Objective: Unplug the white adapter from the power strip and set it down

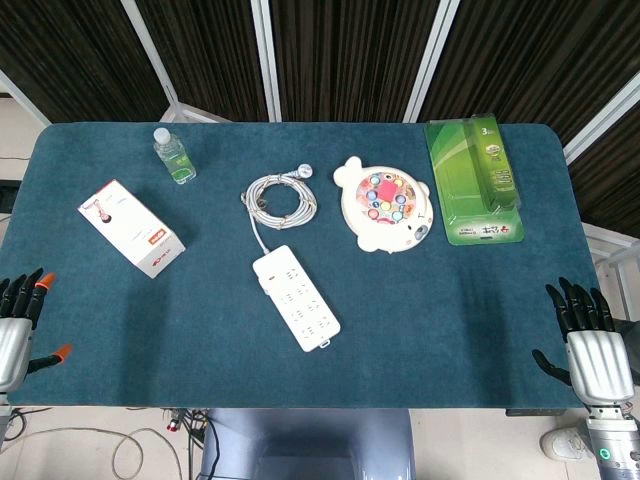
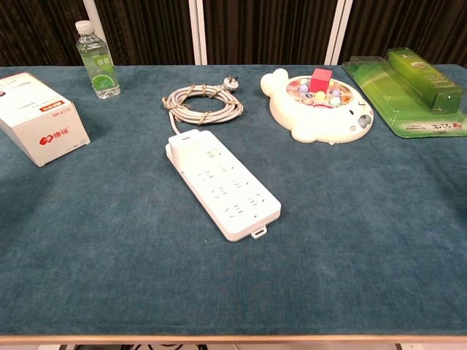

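**A:** What is hard to make out from where you stand?

**B:** The white adapter (image 2: 175,151), mostly; in the chest view it reads as a low white block at the cord end of the power strip (image 2: 222,182), on the strip's left edge; white on white, so its outline is faint, and in the head view I cannot separate it from the strip at all.

**A:** And the hands?

**B:** Only the head view shows them, both partly cut off; the left hand (image 1: 15,335) sits at the frame's left edge by the near corner of the table (image 1: 450,300), fingers spread and holding nothing; the right hand (image 1: 590,345) is at the near right corner, fingers apart, also empty; both are well apart from the strip.

**A:** Anything else cropped?

**B:** The white and red box (image 2: 40,117) runs off the left edge in the chest view; the green blister pack (image 2: 408,91) is clipped at the right edge there.

**A:** What do the containers hold?

**B:** The blister pack encloses 1 long green item; its print is too small to read; the cream animal-shaped toy (image 2: 317,106) has a round well of small coloured pieces, with 1 red cube (image 2: 322,79) standing on top; the plastic bottle (image 2: 97,62) has a green label, and I cannot tell its contents.

**A:** And the cord?

**B:** The coiled cable (image 2: 203,102) lies just behind the strip, between the bottle and the toy, its plug resting on the cloth.
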